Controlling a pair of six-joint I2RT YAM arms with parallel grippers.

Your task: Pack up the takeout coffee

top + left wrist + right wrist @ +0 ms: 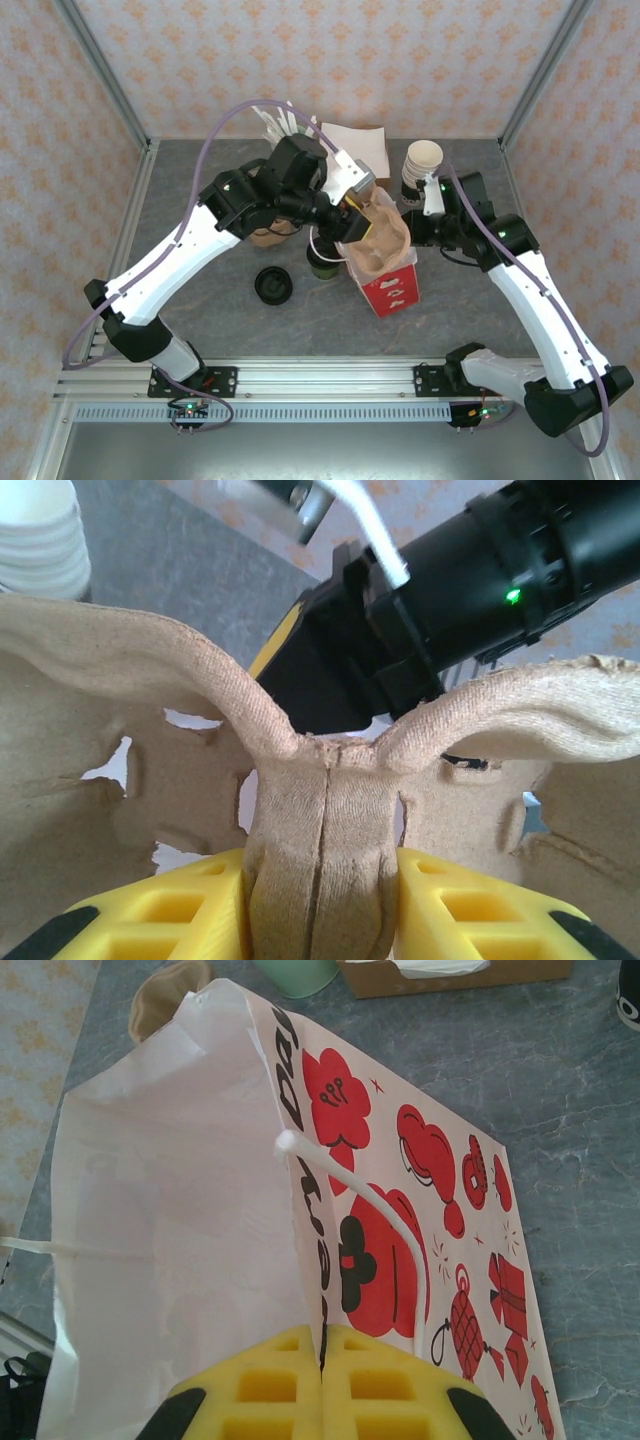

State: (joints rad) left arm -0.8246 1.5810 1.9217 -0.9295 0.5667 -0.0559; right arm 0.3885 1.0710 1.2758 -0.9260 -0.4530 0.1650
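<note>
Dark green with a round black lid, the takeout coffee (322, 264) stands upright near the middle of the desk (230, 315). Its long axis is vertical and its lid faces straight up. It rests on the desk surface just left of the red-and-white paper bag (392, 285), outside it; whether the two touch cannot be told.

The left gripper (350, 213) partly overhangs the cup from the far side. Its yellow fingers (150, 915) are clenched on the central ridge of a brown pulp cup carrier (320, 800), which sits at the bag's open mouth.

The right gripper (322, 1360) has its fingers pressed together on the bag's upper edge, on the side facing the desk's right edge, and the mouth stands open.

A loose flat black lid (272, 285) lies left of the cup, toward the near edge. A stack of cream cups (422, 165) stands near the far edge.
</note>
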